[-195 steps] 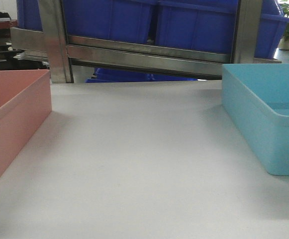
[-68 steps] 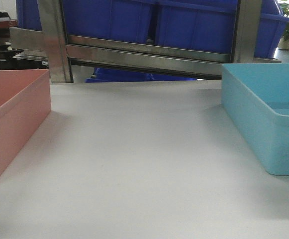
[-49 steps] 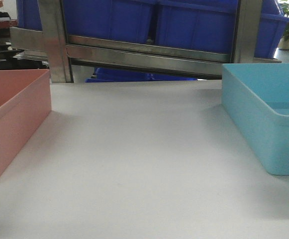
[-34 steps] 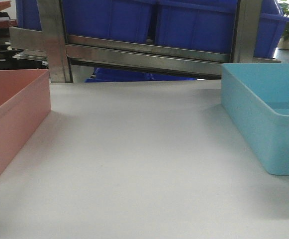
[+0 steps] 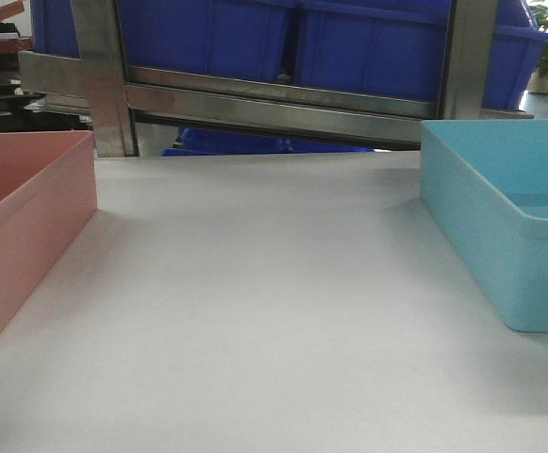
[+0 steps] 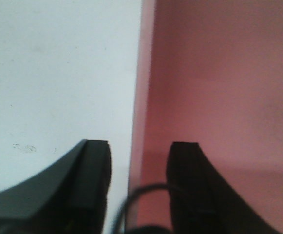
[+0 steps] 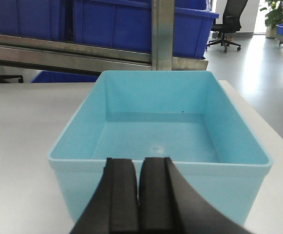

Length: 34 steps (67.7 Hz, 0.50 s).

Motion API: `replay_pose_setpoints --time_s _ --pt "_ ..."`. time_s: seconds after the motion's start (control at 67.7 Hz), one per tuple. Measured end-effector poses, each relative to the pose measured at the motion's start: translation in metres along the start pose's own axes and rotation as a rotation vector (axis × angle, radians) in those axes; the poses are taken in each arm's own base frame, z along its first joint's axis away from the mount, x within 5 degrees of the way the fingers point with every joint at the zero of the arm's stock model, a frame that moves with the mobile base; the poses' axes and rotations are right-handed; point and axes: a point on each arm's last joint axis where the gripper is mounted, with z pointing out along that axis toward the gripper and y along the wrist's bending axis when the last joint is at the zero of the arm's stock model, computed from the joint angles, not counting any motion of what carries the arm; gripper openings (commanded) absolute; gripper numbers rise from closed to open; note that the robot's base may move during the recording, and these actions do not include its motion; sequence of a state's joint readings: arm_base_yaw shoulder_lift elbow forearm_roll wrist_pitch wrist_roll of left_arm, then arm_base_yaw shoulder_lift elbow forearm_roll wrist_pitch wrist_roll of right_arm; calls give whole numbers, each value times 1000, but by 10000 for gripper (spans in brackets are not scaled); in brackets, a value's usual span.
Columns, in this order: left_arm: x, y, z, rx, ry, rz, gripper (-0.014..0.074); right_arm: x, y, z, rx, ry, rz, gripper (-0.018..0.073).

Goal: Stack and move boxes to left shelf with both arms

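The salmon pink box (image 5: 19, 226) stands on the white table at the left, and the light blue box (image 5: 509, 226) stands at the right, both empty and far apart. In the left wrist view my left gripper (image 6: 139, 151) is open and straddles the pink box's (image 6: 219, 87) side wall, with one finger over the table and the other over the box's inside. My right gripper (image 7: 140, 163) is shut with nothing between its pads, just in front of the blue box's (image 7: 156, 131) near wall. The left shelf is out of view.
A steel rack (image 5: 274, 104) with upright posts stands behind the table (image 5: 255, 311) and holds large dark blue bins (image 5: 368, 47). More dark blue bins (image 7: 117, 24) show behind the blue box. An office chair (image 7: 229, 24) stands on the floor at the far right.
The two boxes have not moved. Only a small reddish object at the top left corner of the front view has shifted slightly.
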<state>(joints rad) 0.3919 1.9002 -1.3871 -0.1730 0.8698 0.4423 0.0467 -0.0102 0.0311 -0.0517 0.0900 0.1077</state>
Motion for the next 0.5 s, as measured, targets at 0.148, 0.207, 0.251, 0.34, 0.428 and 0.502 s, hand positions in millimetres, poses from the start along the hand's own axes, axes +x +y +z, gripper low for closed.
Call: replay_pose_setpoints --time_s 0.148,0.207,0.251,0.34,0.428,0.502 --pt "0 0 0 0 0 0 -3 0 0 0 0 0 0 55" --pt "0 0 0 0 0 0 -3 0 0 0 0 0 0 55" --pt "0 1 0 -1 0 -2 -3 0 0 0 0 0 0 55" --pt "1 0 0 2 6 -7 -3 0 0 0 0 0 0 55" --pt "0 0 -2 8 12 -54 -3 0 0 0 0 0 0 55" --pt "-3 -1 -7 27 22 -90 -2 0 0 0 0 0 0 55"
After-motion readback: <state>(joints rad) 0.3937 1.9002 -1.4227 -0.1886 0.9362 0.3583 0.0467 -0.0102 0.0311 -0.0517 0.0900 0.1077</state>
